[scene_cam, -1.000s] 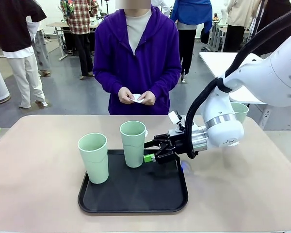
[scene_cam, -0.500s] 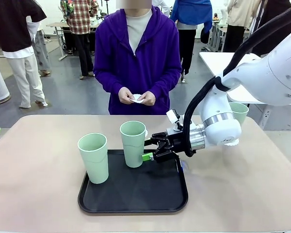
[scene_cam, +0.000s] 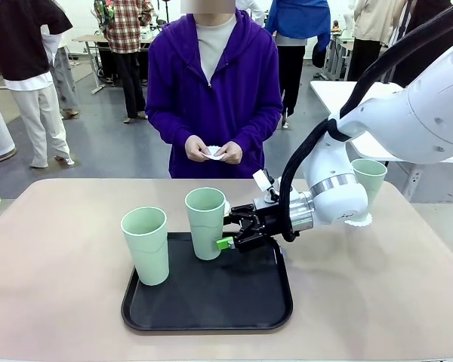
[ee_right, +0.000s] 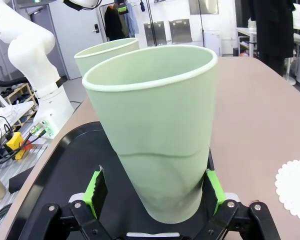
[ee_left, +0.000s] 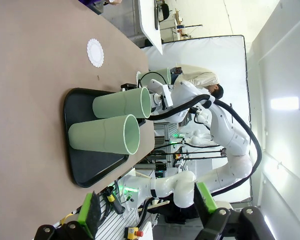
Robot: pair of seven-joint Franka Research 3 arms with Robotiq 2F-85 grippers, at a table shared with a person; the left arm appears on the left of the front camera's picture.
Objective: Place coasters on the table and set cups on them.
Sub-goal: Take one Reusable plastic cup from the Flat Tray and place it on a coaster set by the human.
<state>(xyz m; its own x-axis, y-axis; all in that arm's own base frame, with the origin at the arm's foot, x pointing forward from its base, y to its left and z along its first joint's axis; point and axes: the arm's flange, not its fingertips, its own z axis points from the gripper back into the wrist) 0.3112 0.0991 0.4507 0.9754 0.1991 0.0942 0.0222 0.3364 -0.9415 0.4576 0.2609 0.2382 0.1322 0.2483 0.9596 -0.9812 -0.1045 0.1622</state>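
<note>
My right gripper [scene_cam: 228,231] stands wide open astride the base of the rear cup [scene_cam: 205,222] on the black tray [scene_cam: 211,302], my left gripper [ee_left: 145,210] gapes empty, a second cup [scene_cam: 146,245] shares the tray, and a third cup [scene_cam: 369,179] sits on a coaster [scene_cam: 360,221] on the counter [scene_cam: 60,249].

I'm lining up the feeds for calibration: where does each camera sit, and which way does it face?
Front: between the arms, facing the person across the table; shows the right gripper.
Left wrist: rolled sideways, looking along the table at the tray; the open left gripper at the bottom.
Right wrist: low over the tray, its own fingers either side of a cup.
Shared: all three show that cup.
</note>
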